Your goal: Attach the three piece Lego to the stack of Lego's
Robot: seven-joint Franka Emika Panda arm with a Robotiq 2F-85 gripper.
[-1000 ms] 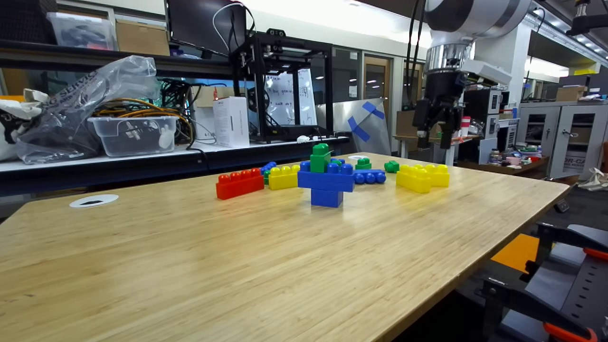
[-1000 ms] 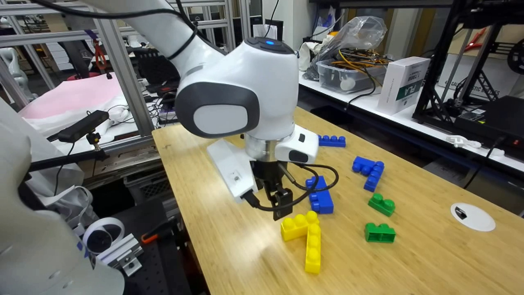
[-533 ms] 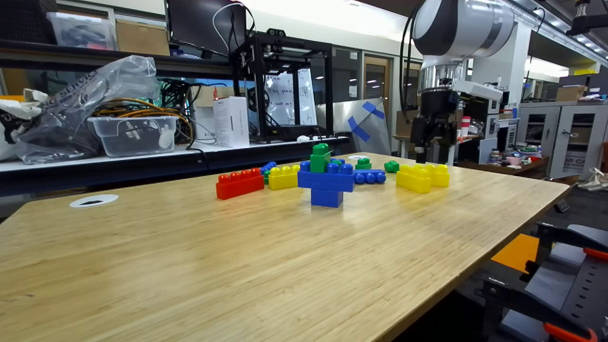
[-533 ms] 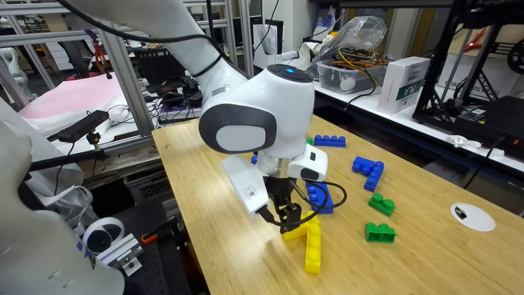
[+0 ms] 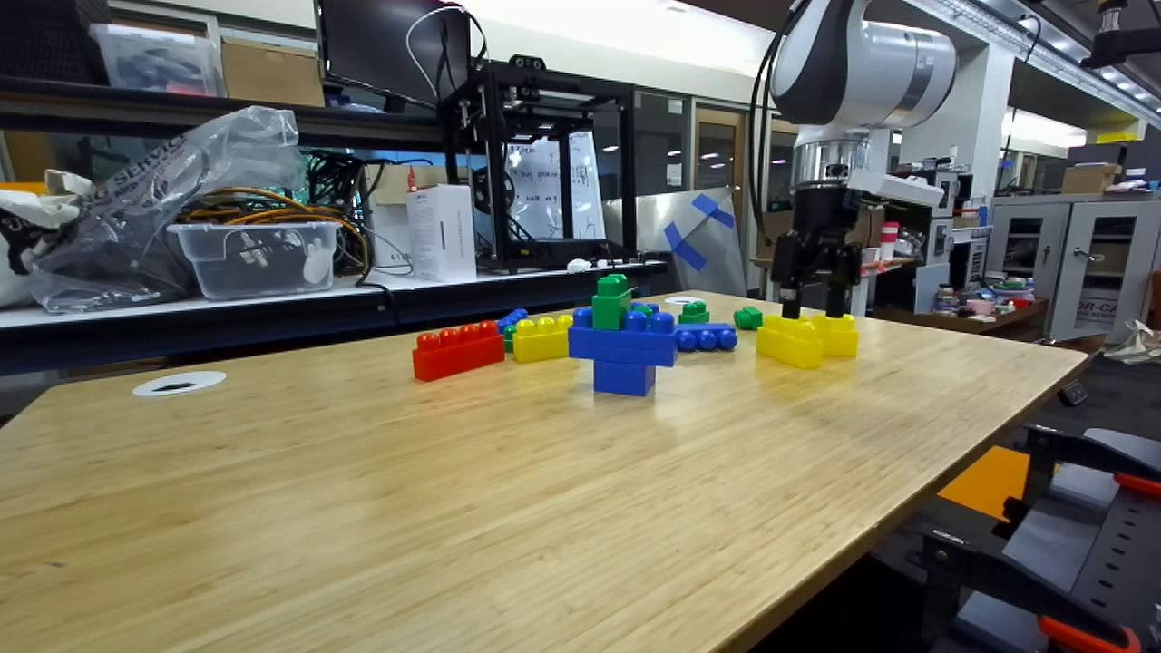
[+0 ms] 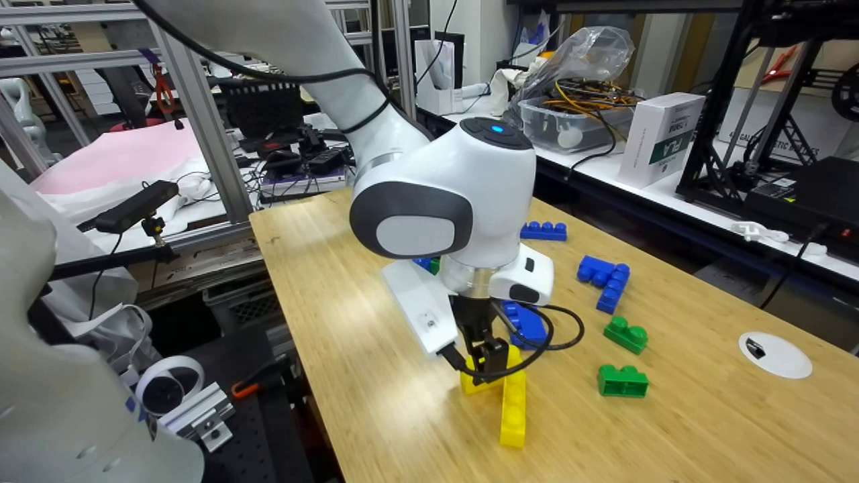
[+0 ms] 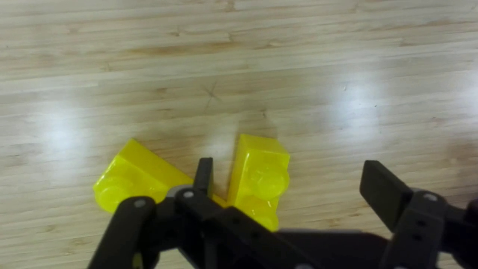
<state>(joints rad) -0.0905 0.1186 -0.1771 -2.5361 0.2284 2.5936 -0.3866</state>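
Observation:
The three piece Lego is a bright yellow stepped cluster [image 5: 791, 346] standing on the table in both exterior views [image 6: 513, 416]. In the wrist view the cluster [image 7: 261, 179] shows two arms meeting at an angle, partly hidden by a finger. My gripper [image 5: 814, 304] is open and empty, fingertips just over the cluster's studs; contact is unclear. In the wrist view the gripper [image 7: 290, 178] has its fingers apart on either side of one yellow arm, the left one over the gap between arms. The stack of Lego's [image 5: 622, 346] is blue with a green brick on top, mostly hidden by my arm elsewhere.
A blue brick [image 6: 527, 329] lies close beside the yellow cluster. A blue angled piece [image 6: 607, 285] and green bricks [image 6: 623, 382] lie farther off. A red row [image 5: 458, 352] and a yellow block [image 5: 541, 339] stand beyond the stack. A white disc [image 6: 775, 355] lies on the table.
My gripper has come down and across to the yellow cluster, from well above it to just over its studs. It stays open. The bricks have not moved.

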